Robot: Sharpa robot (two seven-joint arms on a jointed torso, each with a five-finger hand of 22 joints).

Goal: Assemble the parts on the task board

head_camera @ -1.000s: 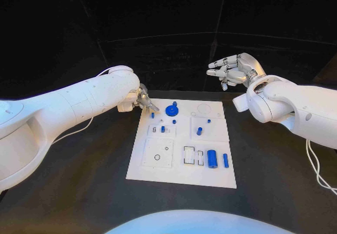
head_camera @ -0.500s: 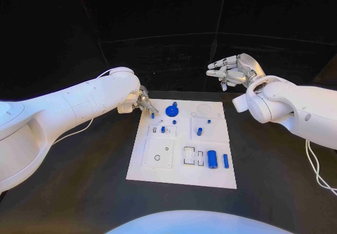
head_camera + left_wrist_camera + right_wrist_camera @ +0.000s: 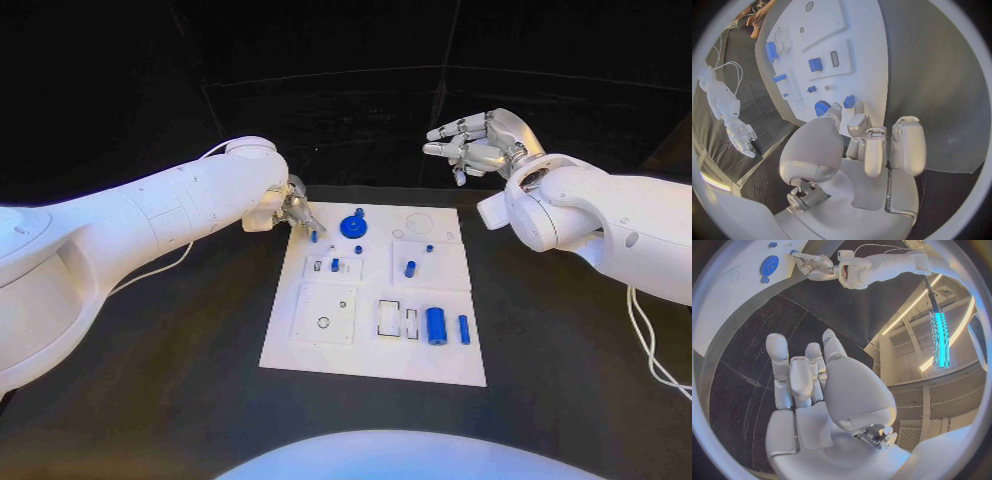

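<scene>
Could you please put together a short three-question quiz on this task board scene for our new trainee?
1. True or false: the right hand is raised above and beyond the far edge of the task board, holding nothing.
2. Which hand is down at the board's far corner, beside a small blue peg? A) left hand B) right hand C) neither
3. Fill in: the round blue gear sits in the board's ____ row, counted from the robot.

Key: 1 true. 2 A. 3 far.
</scene>
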